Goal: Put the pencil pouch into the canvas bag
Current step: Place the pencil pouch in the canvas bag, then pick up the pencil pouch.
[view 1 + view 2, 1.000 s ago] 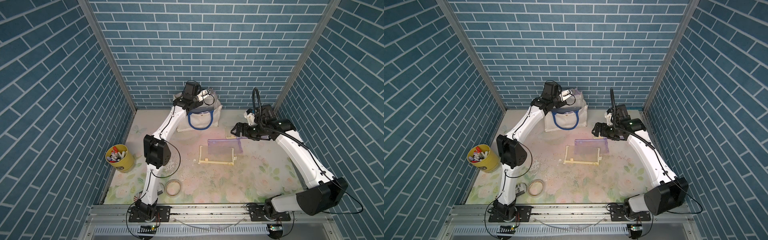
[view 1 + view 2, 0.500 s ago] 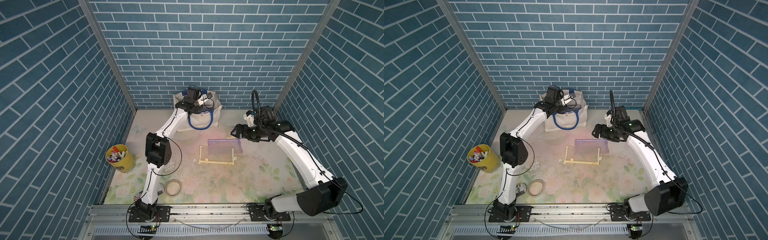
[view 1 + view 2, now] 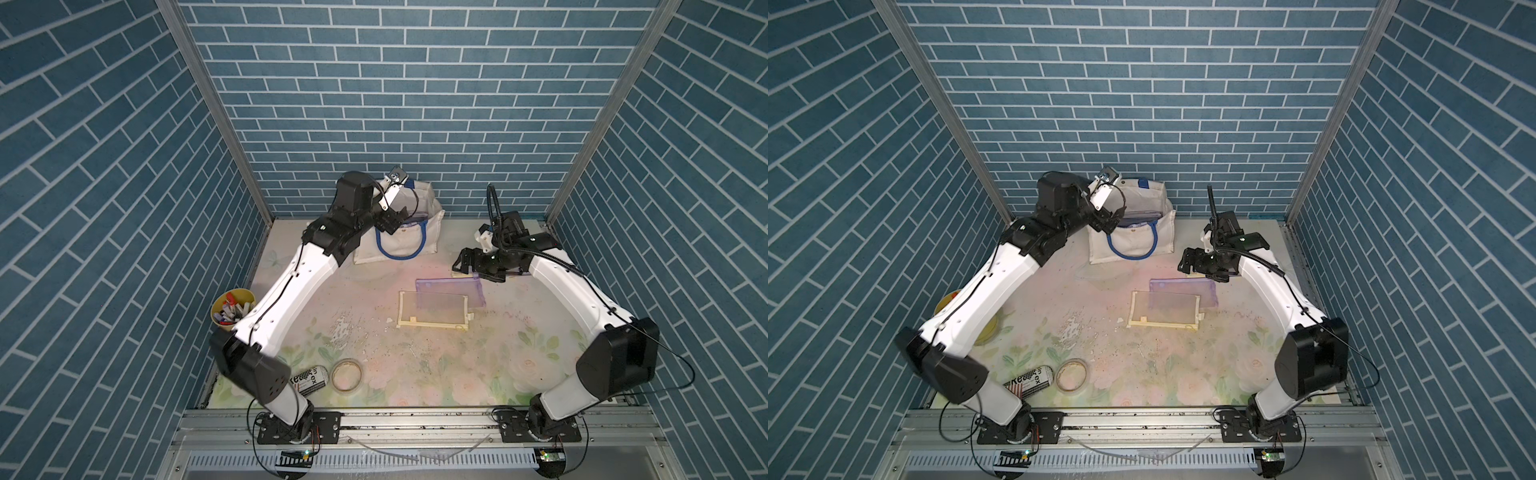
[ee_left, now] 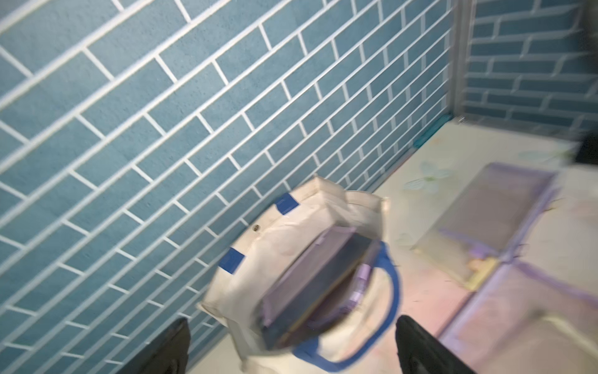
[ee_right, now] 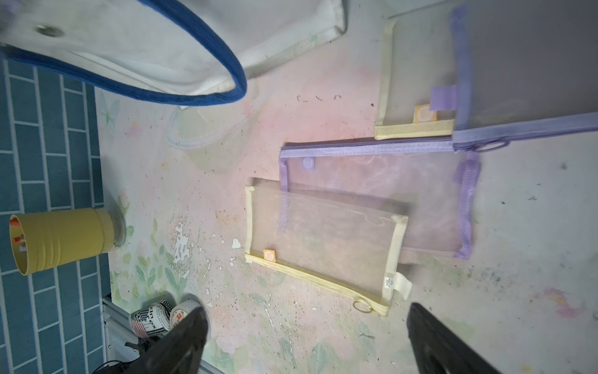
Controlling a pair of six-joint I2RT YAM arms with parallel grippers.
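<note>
In a top view the left gripper (image 3: 393,219) hangs at the mouth of the canvas bag (image 3: 432,237), which stands upright — opening up, we judge, to take a drop. From the left wrist, its jaws stand wide and empty; the pencil pouch (image 4: 317,275) lies inside the bag. From the right wrist, the right gripper (image 5: 304,327) gapes empty above a purple pouch (image 5: 404,194) and a yellow pouch (image 5: 323,233).

Only partial "in…ex" on can (image 3: 1029,379)
</note>
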